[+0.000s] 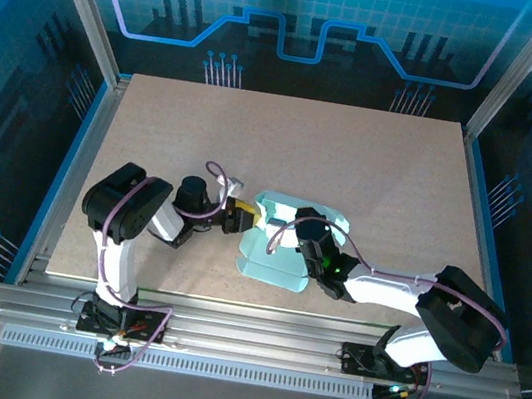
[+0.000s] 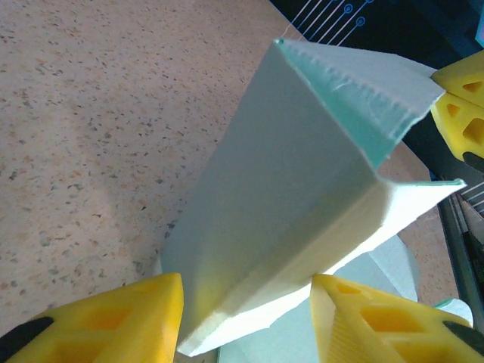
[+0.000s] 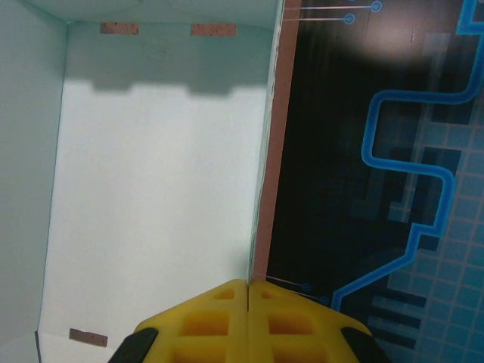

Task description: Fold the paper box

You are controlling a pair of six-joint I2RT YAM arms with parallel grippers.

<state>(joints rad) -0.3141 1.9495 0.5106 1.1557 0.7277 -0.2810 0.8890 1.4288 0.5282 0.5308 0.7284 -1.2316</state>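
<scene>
The paper box [image 1: 261,260] is pale mint card, partly folded, lying near the table's front middle. My left gripper [image 1: 246,219] reaches in from the left. In the left wrist view its yellow fingers [image 2: 113,318] straddle a raised, doubled-over wall of the paper box [image 2: 287,174]; the jaws stand apart, the right finger touching the card's edge. My right gripper [image 1: 287,239] is over the box from the right. In the right wrist view the right gripper [image 3: 248,283] is shut, pinching the thin upright side wall, beside the box's pale floor [image 3: 151,189]. Its fingers [image 2: 461,98] also appear in the left wrist view.
The speckled tan table [image 1: 353,163] stretches away behind the box. An aluminium rail [image 1: 243,343] runs along the front edge by the arm bases. Dark blue printed panels [image 1: 304,23] enclose the back and sides.
</scene>
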